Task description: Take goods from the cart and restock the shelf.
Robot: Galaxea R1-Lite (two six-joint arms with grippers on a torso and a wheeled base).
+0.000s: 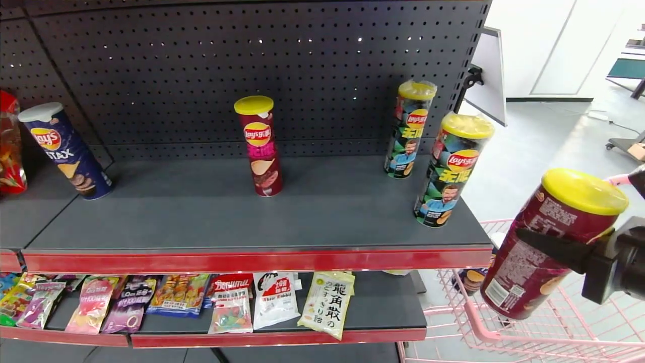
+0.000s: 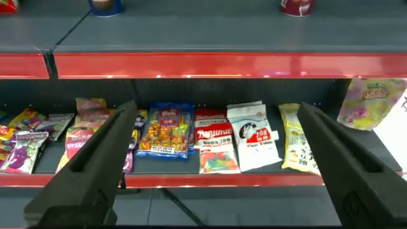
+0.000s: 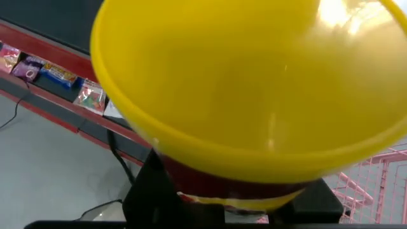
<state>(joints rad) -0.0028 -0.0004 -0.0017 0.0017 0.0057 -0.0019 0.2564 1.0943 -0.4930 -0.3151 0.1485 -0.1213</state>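
Note:
My right gripper (image 1: 564,249) is shut on a dark red chip can (image 1: 546,242) with a yellow lid (image 3: 254,83), held tilted above the pink cart (image 1: 529,322) to the right of the shelf (image 1: 252,217). On the shelf stand a matching red can (image 1: 259,146), two dark cans with yellow lids (image 1: 408,128) (image 1: 451,169), and a tilted blue can (image 1: 65,149) at the left. My left gripper (image 2: 216,178) is open, low in front of the shelf, facing the lower shelf's snack bags (image 2: 213,140).
The lower shelf (image 1: 373,302) holds a row of several snack bags (image 1: 229,302). A red bag (image 1: 9,143) sits at the far left of the top shelf. A red rail (image 1: 252,261) edges the shelf front. Open shelf space lies between the cans.

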